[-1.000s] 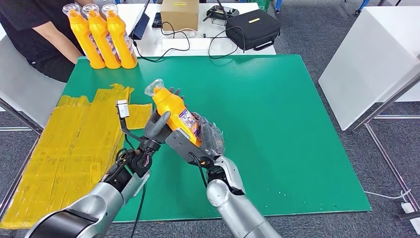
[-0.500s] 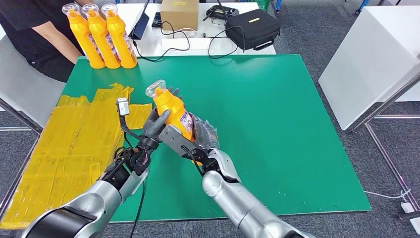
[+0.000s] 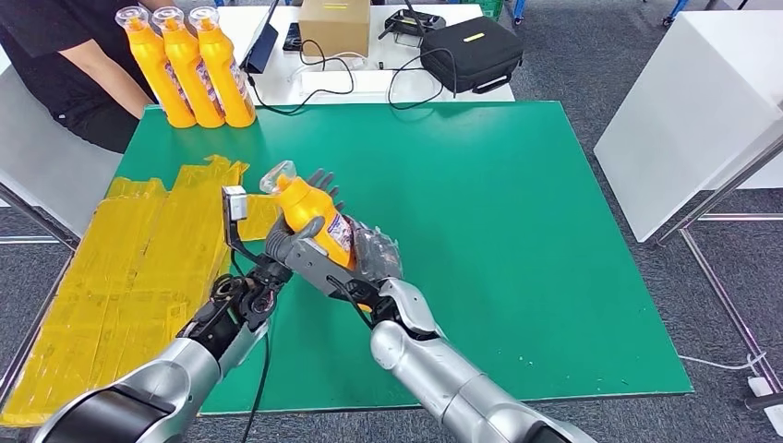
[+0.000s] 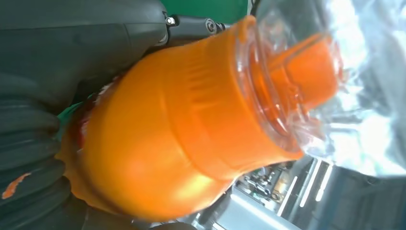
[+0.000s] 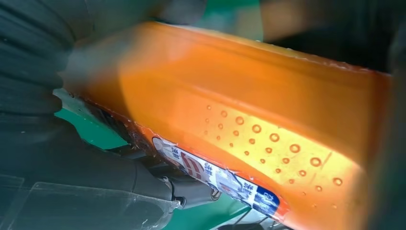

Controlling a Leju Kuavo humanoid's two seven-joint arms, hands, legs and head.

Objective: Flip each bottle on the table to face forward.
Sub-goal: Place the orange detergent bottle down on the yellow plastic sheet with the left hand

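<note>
An orange bottle (image 3: pixel 312 210) with a clear cap (image 3: pixel 277 175) is held tilted above the green table (image 3: pixel 517 231), cap pointing up and to the left. My left hand (image 3: pixel 288 233) is open around its upper body, thumb in front and fingers behind. My right hand (image 3: pixel 349 263) holds its lower part from the right. In the left wrist view the bottle's shoulder (image 4: pixel 182 134) and clear cap (image 4: pixel 306 72) sit close up. In the right wrist view the bottle's side (image 5: pixel 268 120) shows a label strip (image 5: pixel 215 177). Three more orange bottles (image 3: pixel 189 66) stand upright at the table's back left corner.
Yellow sheets (image 3: pixel 138 268) cover the table's left side. A person in black (image 3: pixel 55 65) sits at the back left. Behind the table a white desk holds a cardboard box (image 3: pixel 334 26), a black bag (image 3: pixel 471 53) and cables. A white cabinet (image 3: pixel 692 111) stands to the right.
Both hands and the bottle between them have shifted a little left and down. The bottle leans more to the left, and the right arm has turned in further.
</note>
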